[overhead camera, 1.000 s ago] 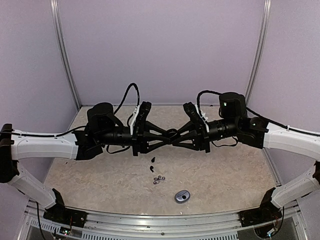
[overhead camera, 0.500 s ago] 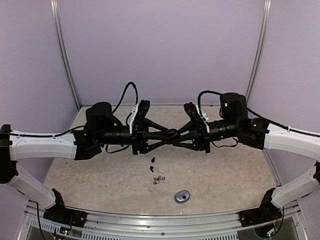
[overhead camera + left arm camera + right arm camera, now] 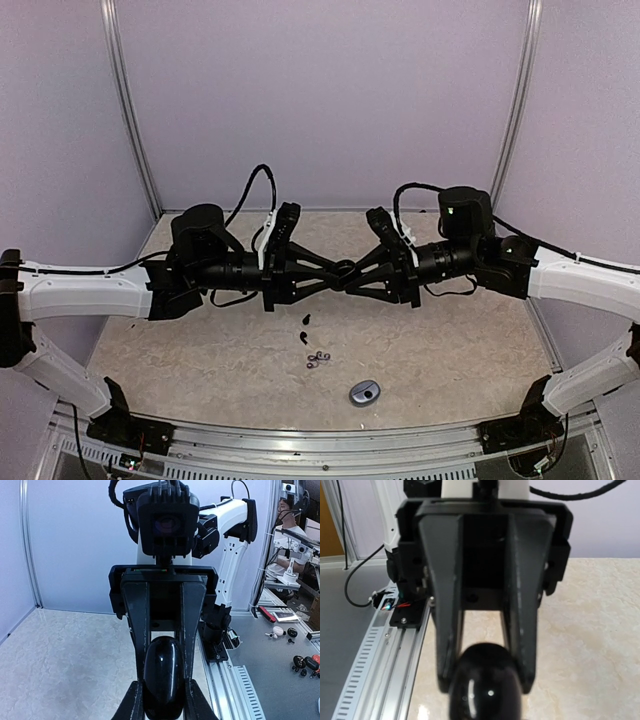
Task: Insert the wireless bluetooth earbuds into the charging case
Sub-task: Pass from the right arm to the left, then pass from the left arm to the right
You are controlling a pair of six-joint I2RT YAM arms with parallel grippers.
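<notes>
4 earbuds (image 3: 318, 358) toward table's (image 3: 450, 350) near edge

Soft, even overhead light is being cast across all three views; exposure is being held moderate.
Only faint arm shadows are being laid on the table (image 3: 450, 350). Small glare spots are being picked up on the glossy black case (image 3: 485, 680), which is being rendered blurred in the right wrist view, sharper in the left. The frame posts (image 3: 125, 110) are being bowed slightly at the top view's edges.
</notes>
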